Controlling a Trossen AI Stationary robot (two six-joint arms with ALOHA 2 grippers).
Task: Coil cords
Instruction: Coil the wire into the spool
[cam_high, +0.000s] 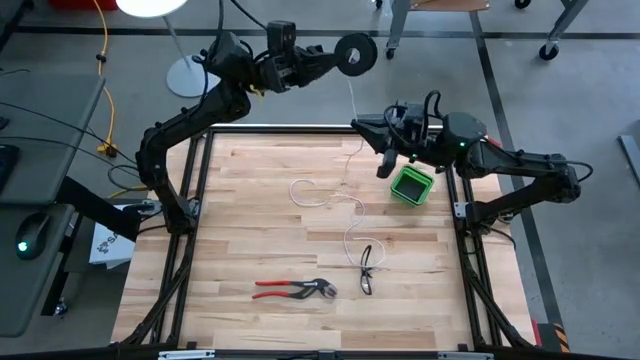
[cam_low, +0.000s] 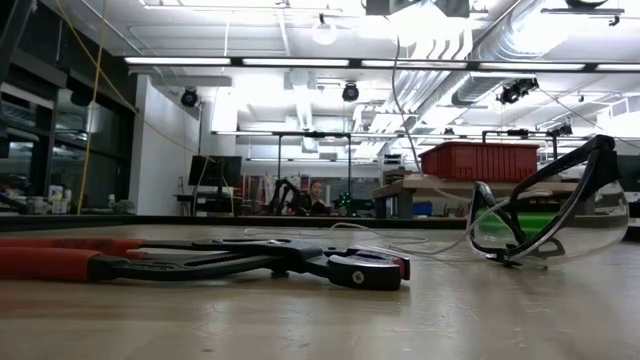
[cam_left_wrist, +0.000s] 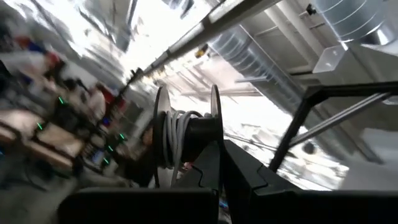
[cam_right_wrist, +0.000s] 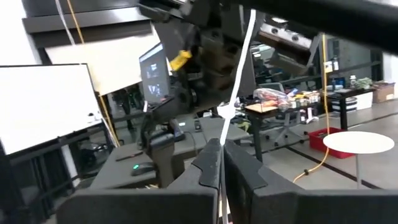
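Note:
My left gripper (cam_high: 335, 55) is raised beyond the table's far edge and is shut on the small black spool (cam_high: 356, 52). In the left wrist view the spool (cam_left_wrist: 200, 134) has white cord (cam_left_wrist: 176, 135) wound on its core. The white cord (cam_high: 352, 95) runs from the spool to my right gripper (cam_high: 358, 124), which is shut on it above the table's far edge. The rest of the cord (cam_high: 320, 196) lies in loose loops on the table and also shows in the low view (cam_low: 400, 243). My left gripper holds the spool at the flange (cam_left_wrist: 215, 112) nearer the fingers (cam_left_wrist: 208, 167); the fingers hide the place of contact. The spool is lifted clear, high above the table, its axis lying across the fingers. My right gripper pinches the white cord (cam_right_wrist: 227, 111) between its two fingers (cam_right_wrist: 211, 163), in a stretch between the spool and the table. The fingers lie level, pointing toward the table's left, across the cord. The cord runs straight up from them toward the spool.
A green box (cam_high: 411, 185) stands on the table's far right, under my right arm. Red-handled pliers (cam_high: 295, 290) and safety glasses (cam_high: 367, 268) lie near the front. A yellow cable (cam_high: 103, 90) and a lamp base (cam_high: 186, 75) lie off the table at the left.

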